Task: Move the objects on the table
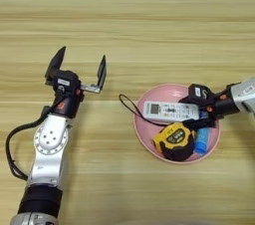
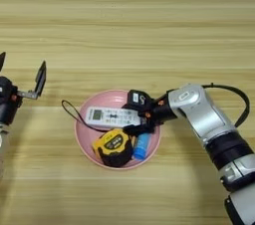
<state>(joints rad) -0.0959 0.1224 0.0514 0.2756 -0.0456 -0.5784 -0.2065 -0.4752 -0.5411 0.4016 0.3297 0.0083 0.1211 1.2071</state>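
Note:
On the table (image 1: 127, 20), a pink plate (image 1: 149, 137) holds the objects. A white remote (image 1: 168, 110) lies across its middle. In front of it sit a yellow-black tape measure (image 1: 174, 138) and a blue tube (image 1: 202, 140). The tape measure's black cord (image 1: 127, 104) trails over the plate's left rim. My right gripper (image 2: 140, 117) reaches in from the right and has its fingers on either side of the remote's right end. My left gripper (image 1: 79, 67) stands open and empty over bare wood, well left of the plate.
My left arm (image 1: 49, 142) rises from the bottom left corner with a black cable looping beside it. My right arm (image 2: 209, 119) comes in from the lower right. Bare wood lies behind and in front of the plate.

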